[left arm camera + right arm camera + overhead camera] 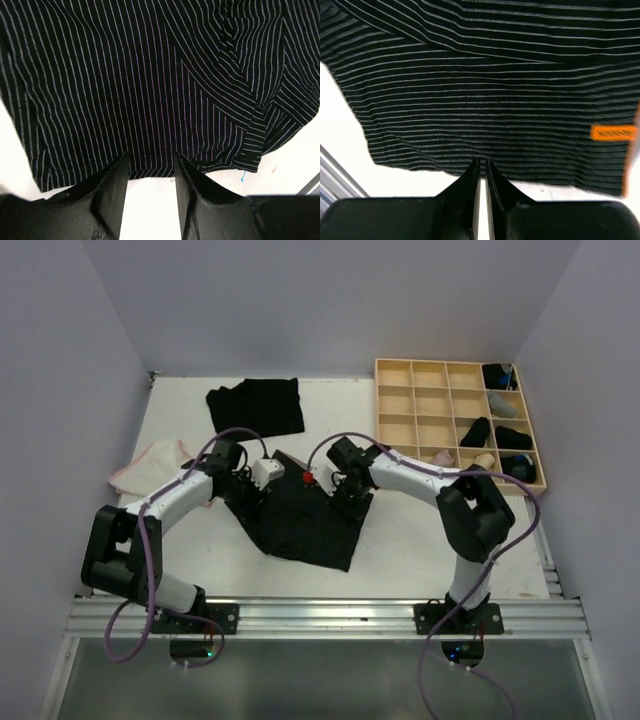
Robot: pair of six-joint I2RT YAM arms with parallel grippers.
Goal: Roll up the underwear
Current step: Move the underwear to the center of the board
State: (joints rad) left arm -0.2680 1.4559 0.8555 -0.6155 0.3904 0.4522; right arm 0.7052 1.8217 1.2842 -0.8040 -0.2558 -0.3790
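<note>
Showing both grippers at the hems of a flat piece of black pin-striped cloth underwear (300, 525).
Top view: the garment lies spread on a white table (410, 540) between the left gripper (250, 483) and the right gripper (347, 495); a pale wooden grid tray (430, 420) stands well beyond the right fingers. Left wrist view: the left fingers (112, 195) stand apart, tips at the hem, cloth stretching ahead. Right wrist view: the right fingers (470, 185) sit nearly together at the hem; whether they pinch cloth cannot be told. An orange label (614, 132) lies ahead, to their right.
</note>
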